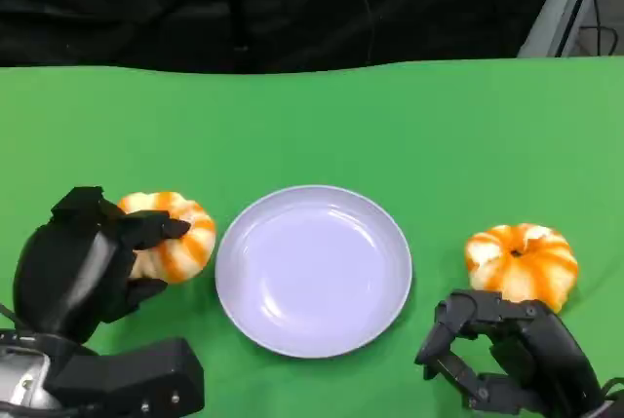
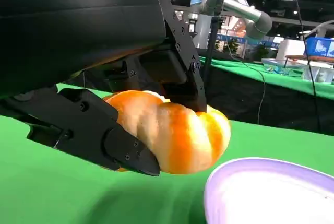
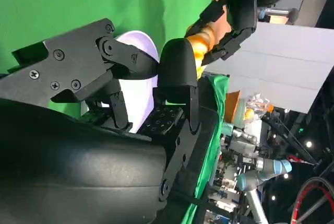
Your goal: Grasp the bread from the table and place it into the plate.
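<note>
One bread [image 1: 168, 235] is gripped by the left hand [image 1: 83, 262] just beside the plate [image 1: 313, 269], not yet lifted in. The right hand [image 1: 507, 355] is held empty, fingers curled, near another bread [image 1: 522, 262].

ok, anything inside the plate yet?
Nothing: the plate shows a bare lavender inside. One bread sits left of it, gripped by the left hand; no part of the plate's inside is covered.

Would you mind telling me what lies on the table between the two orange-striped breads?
The lavender plate lies between them in the head view, empty, with green table around it. The left bread is gripped by the left hand; the right bread sits free.
</note>
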